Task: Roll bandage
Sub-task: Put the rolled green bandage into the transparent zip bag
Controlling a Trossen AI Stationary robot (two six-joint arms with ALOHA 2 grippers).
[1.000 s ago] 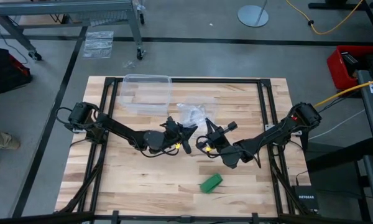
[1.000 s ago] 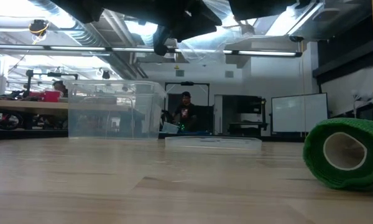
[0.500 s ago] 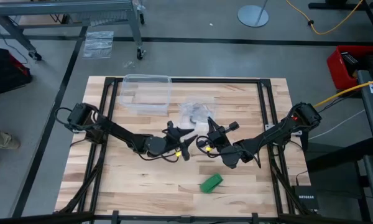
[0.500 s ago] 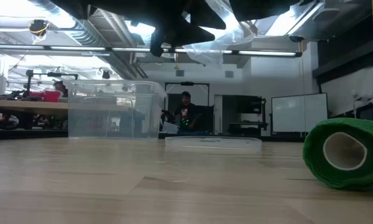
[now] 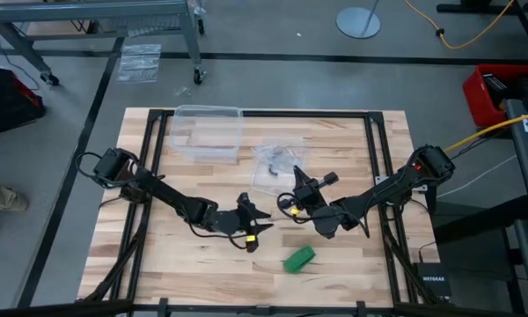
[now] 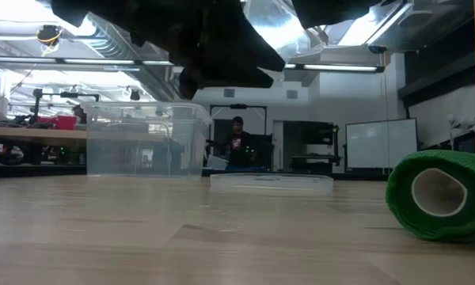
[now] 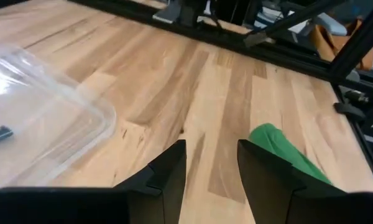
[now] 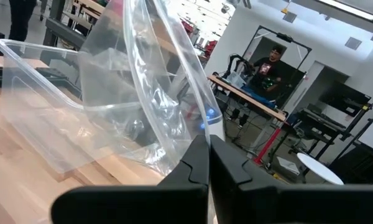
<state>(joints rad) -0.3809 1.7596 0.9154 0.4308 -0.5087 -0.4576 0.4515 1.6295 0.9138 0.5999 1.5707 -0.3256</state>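
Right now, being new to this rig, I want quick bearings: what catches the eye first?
The bright green rolled cloth bandage lies on the wooden table near its front edge, untouched. The right gripper, shut, pinches a crumpled clear plastic bag above mid-table. The left gripper, open and empty, hovers beside the roll.

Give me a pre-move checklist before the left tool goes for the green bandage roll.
1. Left tool open and empty: ok.
2. Bandage free on the table, nothing touching it: ok.
3. Bandage already a compact roll: ok, low view shows it wound around a hollow core.
4. Path from left tool to bandage clear: ok, bare wood between them.
5. Right tool shut on the clear plastic bag, held away from the bandage: ok.
6. Loose bandage tail: cannot tell.
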